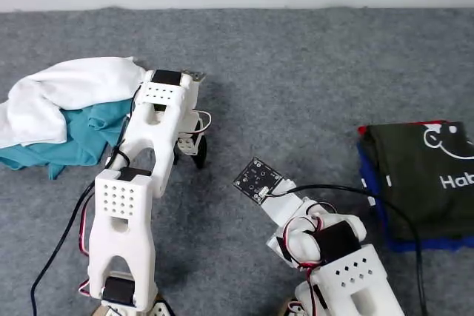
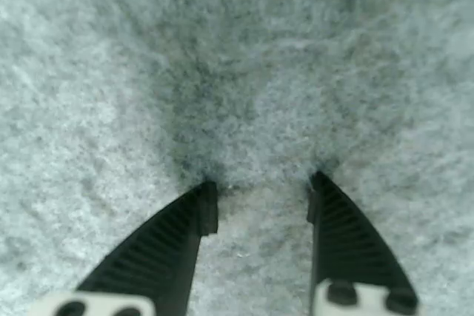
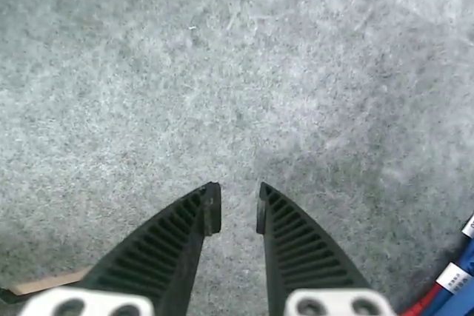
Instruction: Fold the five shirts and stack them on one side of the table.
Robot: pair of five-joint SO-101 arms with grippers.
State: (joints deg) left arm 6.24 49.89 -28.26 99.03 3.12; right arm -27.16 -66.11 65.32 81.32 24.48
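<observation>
A crumpled white shirt (image 1: 67, 98) lies on a teal shirt (image 1: 85, 135) at the table's left side. At the right edge sits a folded stack with a dark green shirt (image 1: 418, 179) on top, a blue one (image 1: 385, 220) under it and a red edge (image 1: 400, 126) showing behind. My left gripper (image 2: 259, 186) stands open with both tips down on bare grey felt, just right of the loose pile, its dark tip (image 1: 199, 152) under the arm. My right gripper (image 3: 236, 209) hangs over bare felt, slightly open and holding nothing, with the stack's blue edge (image 3: 455, 286) beside it.
Grey felt (image 1: 296, 72) covers the whole table. A wide bare stretch lies between the loose pile and the folded stack. The right arm's wrist board (image 1: 258, 179) sits near the middle front, with its black cable (image 1: 355, 192) running toward the stack.
</observation>
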